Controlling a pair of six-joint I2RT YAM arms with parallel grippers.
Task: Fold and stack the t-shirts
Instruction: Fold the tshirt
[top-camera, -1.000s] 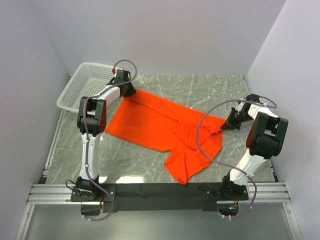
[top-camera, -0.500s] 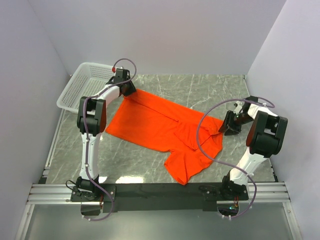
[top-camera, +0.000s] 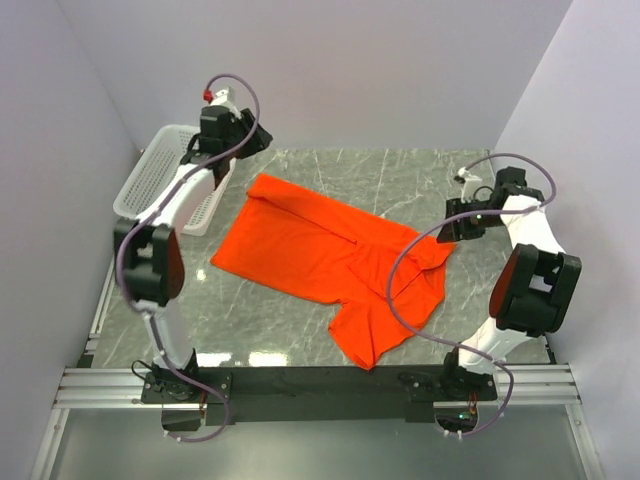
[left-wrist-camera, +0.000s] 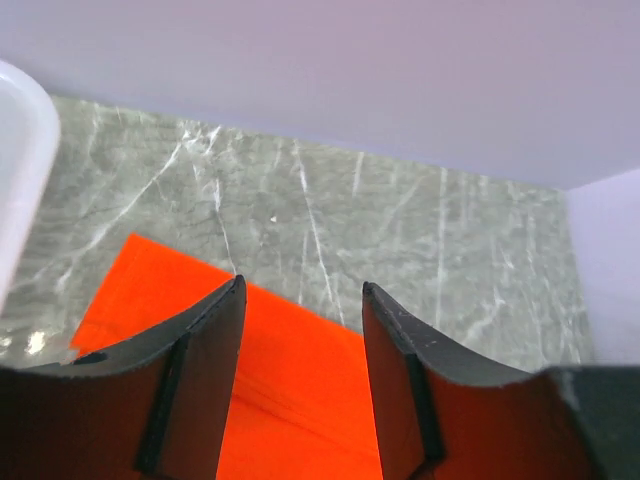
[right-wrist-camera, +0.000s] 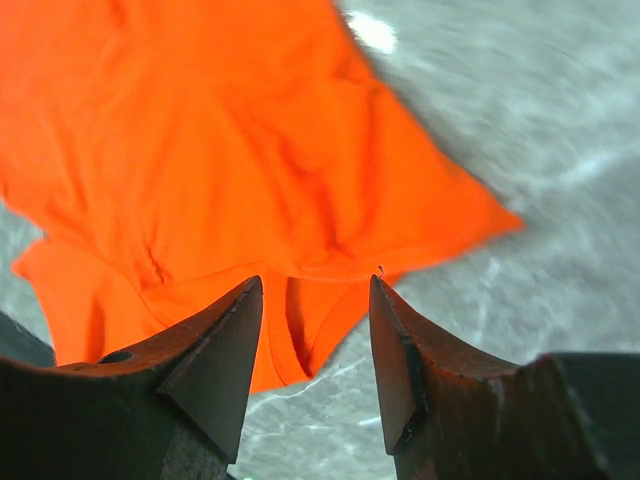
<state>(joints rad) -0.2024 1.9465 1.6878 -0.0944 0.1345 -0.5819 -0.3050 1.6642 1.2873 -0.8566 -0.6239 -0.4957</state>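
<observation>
The orange-red t-shirt (top-camera: 320, 255) lies spread and slightly rumpled across the middle of the marble table, one sleeve pointing toward the near edge. My left gripper (top-camera: 256, 139) hangs open in the air above the shirt's back left corner, with the cloth (left-wrist-camera: 300, 385) and bare marble far below showing through the gap of my left gripper (left-wrist-camera: 300, 290). At the shirt's right corner, my right gripper (top-camera: 462, 220) also hovers open above the cloth. In the right wrist view the shirt (right-wrist-camera: 220, 140) lies below my right gripper (right-wrist-camera: 313, 285), which holds nothing.
A white mesh basket (top-camera: 160, 175) stands at the back left, just beside the left arm; its rim (left-wrist-camera: 18, 170) shows in the left wrist view. Grey walls close in the table on three sides. Bare marble (top-camera: 400, 175) lies behind the shirt.
Both grippers have opened, let go of the shirt's corners and lifted. The left one rose toward the back wall, the right one drew up and back. The shirt's corners have settled on the table.
</observation>
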